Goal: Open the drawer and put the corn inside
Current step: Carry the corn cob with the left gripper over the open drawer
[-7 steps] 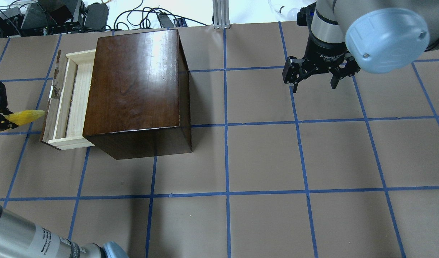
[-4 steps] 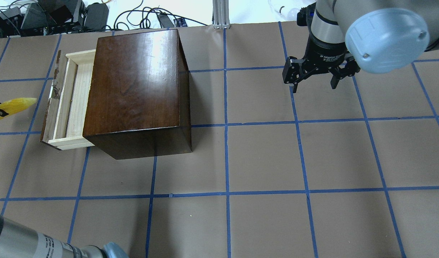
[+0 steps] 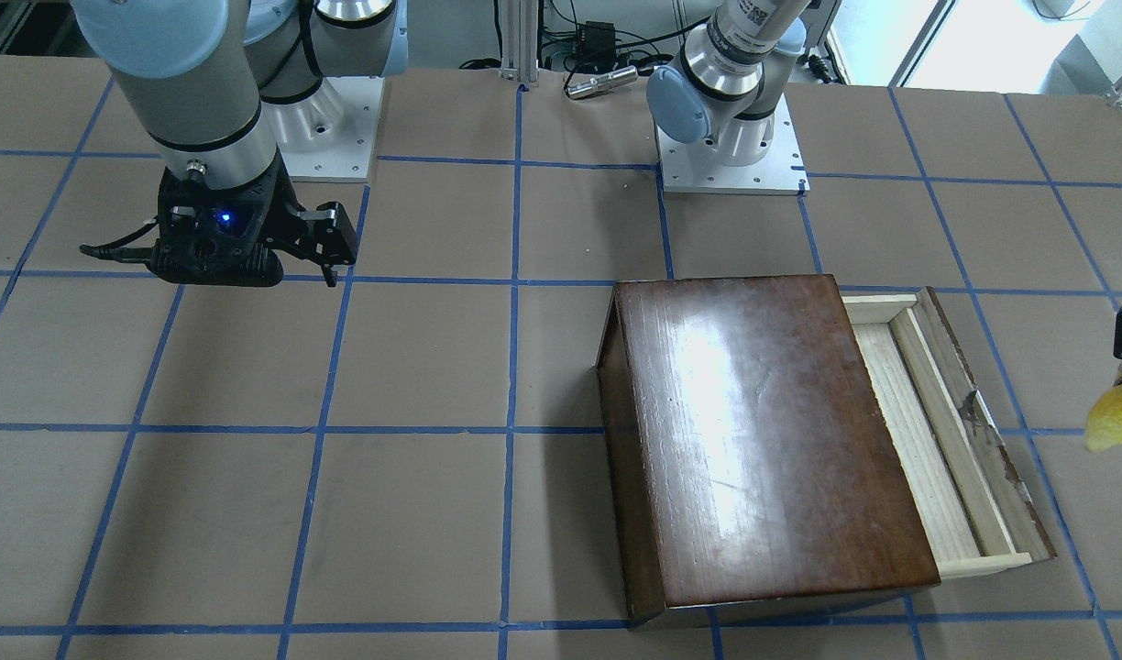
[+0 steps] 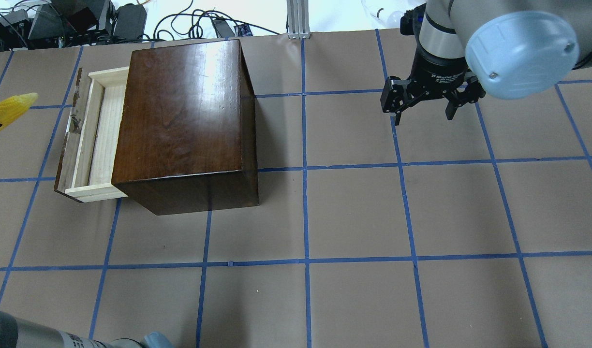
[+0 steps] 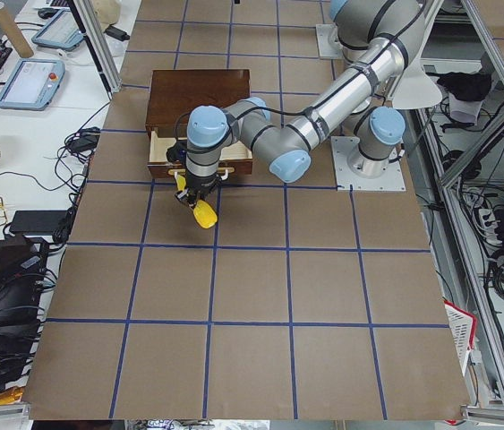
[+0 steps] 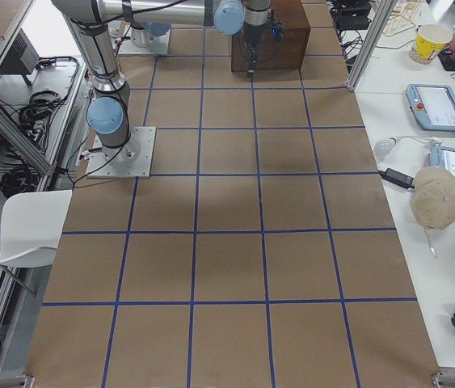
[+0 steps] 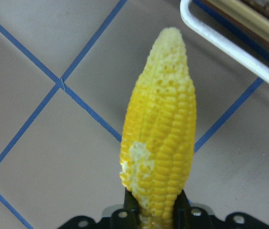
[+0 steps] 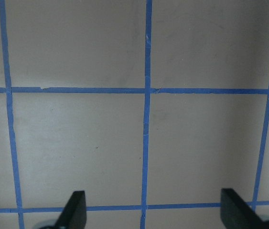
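We see the left hand (image 7: 154, 205) clamped on the thick end of the corn (image 7: 158, 138), whose pointed tip runs toward the top of the left wrist frame, with taped brown counter (image 4: 354, 212) behind it. In the overhead frame the cob sits at the far left edge, in the upper left, and points right toward the drawer (image 4: 106, 135) without touching it. A strip of counter lies between the tip and the worn dark front panel. The drawer is pulled partway out of the left side of the glossy dark box (image 4: 180, 111), with its pale floor bare. In the upper right of that frame the right hand (image 4: 424, 113) hangs over the counter, well apart from the box, with its fingers spread and nothing between them.
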Motion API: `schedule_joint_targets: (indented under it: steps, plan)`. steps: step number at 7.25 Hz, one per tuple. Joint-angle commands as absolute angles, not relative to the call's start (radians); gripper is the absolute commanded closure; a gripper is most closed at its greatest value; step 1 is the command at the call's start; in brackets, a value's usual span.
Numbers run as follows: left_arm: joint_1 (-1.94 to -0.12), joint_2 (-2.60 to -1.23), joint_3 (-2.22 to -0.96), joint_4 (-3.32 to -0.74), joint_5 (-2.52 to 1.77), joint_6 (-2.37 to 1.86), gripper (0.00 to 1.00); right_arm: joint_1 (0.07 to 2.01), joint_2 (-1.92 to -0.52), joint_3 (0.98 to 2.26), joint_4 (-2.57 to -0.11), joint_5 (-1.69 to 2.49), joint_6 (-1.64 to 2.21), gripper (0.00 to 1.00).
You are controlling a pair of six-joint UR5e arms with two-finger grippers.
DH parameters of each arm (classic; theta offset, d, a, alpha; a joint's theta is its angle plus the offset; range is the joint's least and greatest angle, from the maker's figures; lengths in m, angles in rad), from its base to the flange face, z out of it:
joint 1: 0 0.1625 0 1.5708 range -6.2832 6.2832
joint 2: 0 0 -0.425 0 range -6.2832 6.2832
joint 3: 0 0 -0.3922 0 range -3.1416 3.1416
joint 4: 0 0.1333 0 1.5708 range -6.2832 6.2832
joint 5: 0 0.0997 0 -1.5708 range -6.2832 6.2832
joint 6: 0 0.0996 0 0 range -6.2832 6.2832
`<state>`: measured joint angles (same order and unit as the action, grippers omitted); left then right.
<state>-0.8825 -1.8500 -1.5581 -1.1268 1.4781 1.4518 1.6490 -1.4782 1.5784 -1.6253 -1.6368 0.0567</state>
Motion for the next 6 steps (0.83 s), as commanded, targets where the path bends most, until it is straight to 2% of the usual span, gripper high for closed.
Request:
schedule_joint_targets:
  steps: [1, 6]
  plan:
    - [-0.963, -1.801, -1.557, -1.173, 1.485, 1.179, 1.00, 1.649, -1.477, 1.578, -1.624, -1.637, 0.057, 0.00]
    - [-1.153, -1.755, -1.568, -1.219, 1.548, 0.533, 1.00, 1.649, -1.479, 1.578, -1.624, -1.637, 0.057, 0.00]
